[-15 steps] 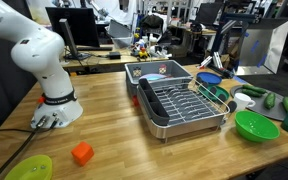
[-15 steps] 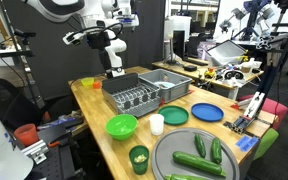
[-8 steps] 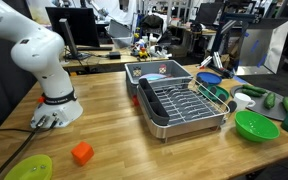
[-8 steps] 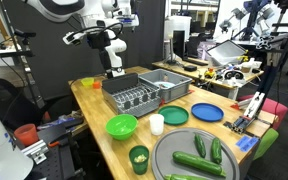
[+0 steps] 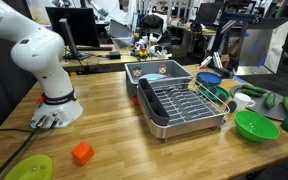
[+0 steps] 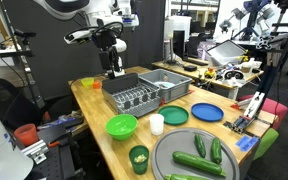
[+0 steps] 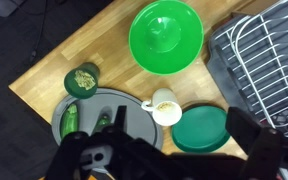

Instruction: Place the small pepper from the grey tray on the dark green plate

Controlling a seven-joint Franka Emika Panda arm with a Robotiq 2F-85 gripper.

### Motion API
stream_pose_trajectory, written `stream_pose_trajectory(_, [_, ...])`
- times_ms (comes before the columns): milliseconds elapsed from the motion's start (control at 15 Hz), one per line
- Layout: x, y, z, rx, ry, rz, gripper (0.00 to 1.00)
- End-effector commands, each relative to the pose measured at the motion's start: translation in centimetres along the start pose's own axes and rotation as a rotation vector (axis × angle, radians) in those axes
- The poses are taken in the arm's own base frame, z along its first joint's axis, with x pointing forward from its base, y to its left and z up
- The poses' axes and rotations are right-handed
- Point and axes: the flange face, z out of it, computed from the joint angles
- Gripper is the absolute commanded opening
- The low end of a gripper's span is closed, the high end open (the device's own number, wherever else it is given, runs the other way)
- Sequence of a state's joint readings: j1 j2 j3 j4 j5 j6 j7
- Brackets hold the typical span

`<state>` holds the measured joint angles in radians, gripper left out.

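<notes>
The grey tray (image 6: 174, 160) lies at the table's near end and holds several green vegetables (image 6: 199, 146); I cannot tell which one is the small pepper. The tray also shows in the wrist view (image 7: 87, 108), with green pieces (image 7: 71, 120) in it. The dark green plate (image 6: 174, 117) lies between the tray and the dish rack, and it shows in the wrist view (image 7: 206, 132) between my fingers. My gripper (image 6: 112, 63) hangs high beside the dish rack. In the wrist view the gripper (image 7: 182, 128) is open and empty.
A wire dish rack (image 5: 184, 105) and a dark grey tub (image 5: 159, 72) fill the table's middle. A bright green bowl (image 6: 121, 126), a white cup (image 6: 156, 123), a green cup (image 6: 138, 158) and a blue plate (image 6: 206, 112) surround the dark green plate. An orange block (image 5: 81, 153) and a yellow-green plate (image 5: 29, 168) lie near the robot base.
The arm has shifted only slightly beside the dish rack. Nothing on the table has moved.
</notes>
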<state>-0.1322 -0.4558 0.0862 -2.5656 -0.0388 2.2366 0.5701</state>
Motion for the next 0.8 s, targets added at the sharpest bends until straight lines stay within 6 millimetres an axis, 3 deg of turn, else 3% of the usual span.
stream_pose_trajectory(0, [0.3, 0.0, 0.3, -0.005, -0.009, 0.052, 1.00])
stream_pose_trajectory(533, [0.8, -0.4, 0.9, -0.013, -0.021, 0.124, 1.00])
stream_pose_trajectory(733, [3.1, 0.3, 2.4, -0.013, -0.056, 0.235, 1.00])
